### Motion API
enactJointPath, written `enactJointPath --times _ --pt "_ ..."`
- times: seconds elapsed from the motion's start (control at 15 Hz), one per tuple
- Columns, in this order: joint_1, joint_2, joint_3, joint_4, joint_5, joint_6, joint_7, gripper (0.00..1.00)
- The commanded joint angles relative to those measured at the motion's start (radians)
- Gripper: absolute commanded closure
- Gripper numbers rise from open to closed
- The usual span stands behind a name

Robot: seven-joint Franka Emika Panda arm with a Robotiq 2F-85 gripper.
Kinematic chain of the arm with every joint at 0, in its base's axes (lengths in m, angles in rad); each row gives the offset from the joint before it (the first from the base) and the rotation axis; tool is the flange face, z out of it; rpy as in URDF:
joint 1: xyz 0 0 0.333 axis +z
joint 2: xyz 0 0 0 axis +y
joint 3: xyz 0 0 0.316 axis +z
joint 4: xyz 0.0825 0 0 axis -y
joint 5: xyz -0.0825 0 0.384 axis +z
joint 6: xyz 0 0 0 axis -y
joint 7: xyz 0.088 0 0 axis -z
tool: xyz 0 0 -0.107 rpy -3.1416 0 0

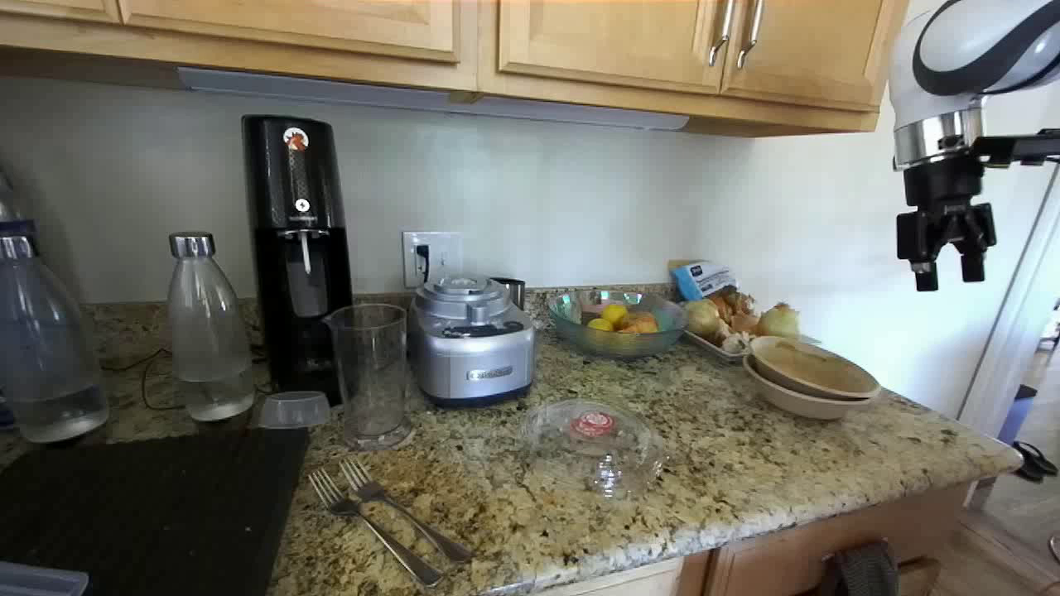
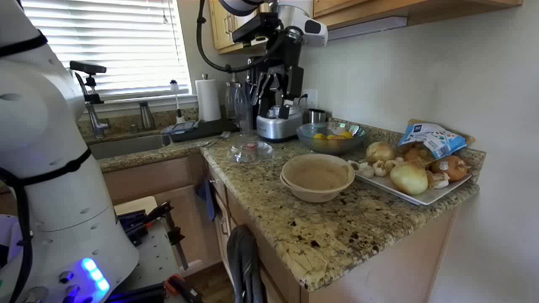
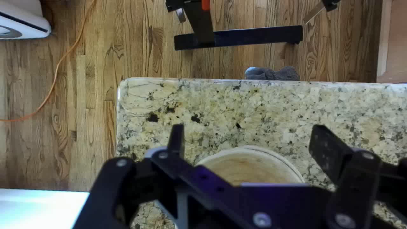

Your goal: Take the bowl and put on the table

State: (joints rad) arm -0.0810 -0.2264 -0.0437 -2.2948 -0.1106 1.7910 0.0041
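Note:
Two beige-tan bowls sit stacked on the granite countertop [image 1: 712, 463]. The upper bowl [image 1: 816, 368] rests tilted in the lower bowl [image 1: 799, 403] near the counter's end in an exterior view. The stacked bowl also shows in an exterior view [image 2: 318, 173], beside the onion tray. My gripper [image 1: 950, 273] hangs high in the air, well above the bowls, and holds nothing. It also shows in an exterior view [image 2: 274, 112]. In the wrist view, the jaws [image 3: 248, 136] are wide apart, with the bowl [image 3: 251, 168] far below, partly hidden behind the gripper body.
A glass bowl of yellow fruit [image 2: 332, 145] and a white tray [image 2: 421, 198] with onions and garlic stand near the bowls. A clear lid [image 1: 592, 451], food processor [image 1: 472, 356], forks [image 1: 389, 521] and clear jug [image 1: 373, 377] are farther along. Upper cabinets [image 1: 613, 50] overhang the counter.

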Motion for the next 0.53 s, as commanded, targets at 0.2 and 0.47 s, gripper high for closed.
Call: enactJointPath --times 0.2,0.47 --pt "0.006 0.0 -0.006 0.001 -0.001 -0.001 0.001 0.0" --pt "0.004 -0.005 -0.007 -0.009 0.006 0.03 0.022 0.0"
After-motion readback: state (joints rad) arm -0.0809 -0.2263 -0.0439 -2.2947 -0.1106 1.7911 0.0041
